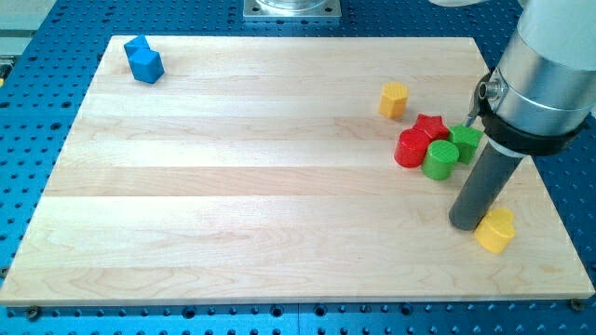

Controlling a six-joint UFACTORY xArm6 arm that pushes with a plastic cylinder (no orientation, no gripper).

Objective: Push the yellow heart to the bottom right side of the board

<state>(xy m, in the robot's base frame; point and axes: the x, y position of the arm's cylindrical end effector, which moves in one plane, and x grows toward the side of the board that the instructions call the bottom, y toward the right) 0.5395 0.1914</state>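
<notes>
A yellow heart-like block (494, 230) lies near the board's bottom right. My tip (465, 223) rests on the board just left of it, touching or nearly touching its left side. A second yellow block (394, 99), roughly hexagonal, sits at the upper right. The arm's grey body covers the board's right edge above the tip.
A cluster sits right of centre: a red cylinder (412, 148), a red star (430, 126), a green cylinder (440, 159) and a green block (466, 140) partly behind the rod. A blue block (143, 60) lies at the top left. The wooden board's (233, 186) right edge is close to the heart.
</notes>
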